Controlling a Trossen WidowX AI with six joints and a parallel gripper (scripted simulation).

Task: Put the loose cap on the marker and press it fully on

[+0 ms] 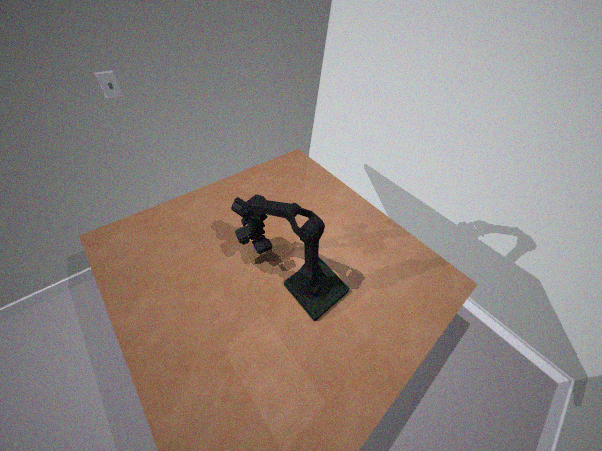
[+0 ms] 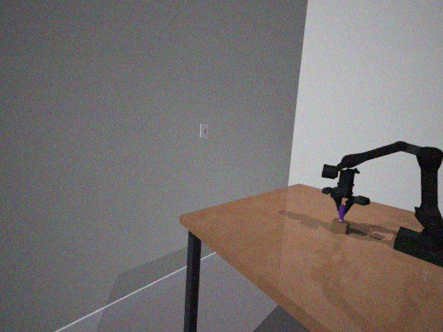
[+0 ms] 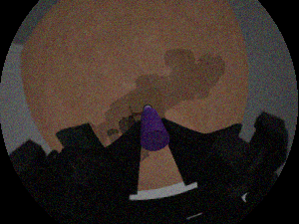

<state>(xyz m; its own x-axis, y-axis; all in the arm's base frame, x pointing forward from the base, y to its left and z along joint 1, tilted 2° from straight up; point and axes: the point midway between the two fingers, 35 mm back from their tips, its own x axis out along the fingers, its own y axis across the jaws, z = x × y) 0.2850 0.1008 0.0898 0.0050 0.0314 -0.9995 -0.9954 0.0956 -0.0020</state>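
My gripper points down and is shut on the purple cap, which stands upright between the fingertips. In the exterior view the cap is directly over the holder block, a small brown block on the table. A short pale band of the marker shows between the cap's lower end and the block; the rest of the marker is hidden. The cap looks to be around the marker's top, but I cannot tell whether it is fully seated. In the top view the arm hides the block.
The wooden table bears the arm's dark square base, on the arm's side of the block. Shadows of the arm fall around the block. Two walls meet behind the table's far corner.
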